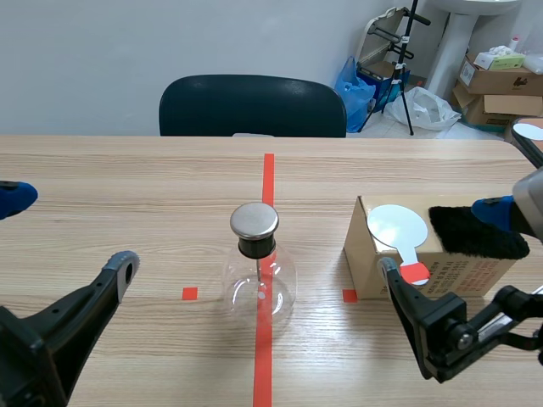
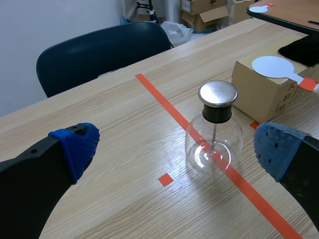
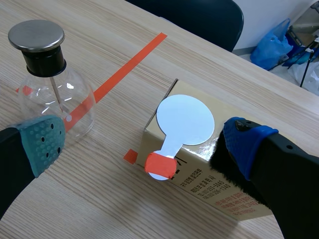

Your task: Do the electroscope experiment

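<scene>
The electroscope, a clear glass flask (image 1: 259, 284) with a round metal cap and a thin rod inside, stands on the red centre tape line. To its right sits a cardboard box (image 1: 462, 273). On the box lie a white round paddle (image 1: 397, 227) with a red-taped handle and a piece of black fur (image 1: 475, 233). My left gripper (image 1: 68, 233) is open to the left of the flask, which stands ahead between its fingers (image 2: 214, 144). My right gripper (image 1: 445, 242) hangs open over the box. The paddle (image 3: 185, 119) lies between its fingers, and the fur (image 3: 223, 164) lies by its right finger.
A dark chair (image 1: 252, 106) stands at the table's far edge. Small red tape squares (image 1: 189, 293) mark the wood on either side of the flask. Another table edge with a second white paddle (image 1: 530, 131) shows at the far right, with boxes and bags on the floor behind.
</scene>
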Controlling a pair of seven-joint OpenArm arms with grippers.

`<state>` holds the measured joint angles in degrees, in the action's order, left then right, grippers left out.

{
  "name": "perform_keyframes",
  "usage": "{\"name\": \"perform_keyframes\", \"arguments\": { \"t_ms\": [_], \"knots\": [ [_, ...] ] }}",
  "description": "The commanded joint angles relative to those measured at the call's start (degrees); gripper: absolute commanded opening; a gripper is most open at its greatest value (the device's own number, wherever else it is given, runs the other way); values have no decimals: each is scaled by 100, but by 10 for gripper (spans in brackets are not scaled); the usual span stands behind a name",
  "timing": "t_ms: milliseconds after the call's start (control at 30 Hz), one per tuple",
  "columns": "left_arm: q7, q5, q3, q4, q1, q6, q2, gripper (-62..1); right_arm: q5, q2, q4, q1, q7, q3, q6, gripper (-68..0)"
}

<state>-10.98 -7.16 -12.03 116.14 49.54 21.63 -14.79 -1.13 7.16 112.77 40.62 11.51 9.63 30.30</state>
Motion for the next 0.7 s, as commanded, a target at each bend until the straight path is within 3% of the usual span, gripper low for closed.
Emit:
{"name": "perform_keyframes", "arguments": {
  "t_ms": [0, 667],
  "knots": [
    [-111, -74, 37, 83, -7, 13, -20, 14, -79, 61, 42, -63, 85, 2, -26, 4],
    [-94, -9, 37, 83, -4, 13, -20, 14, -79, 61, 42, -63, 85, 2, -26, 4]
  ]
}}
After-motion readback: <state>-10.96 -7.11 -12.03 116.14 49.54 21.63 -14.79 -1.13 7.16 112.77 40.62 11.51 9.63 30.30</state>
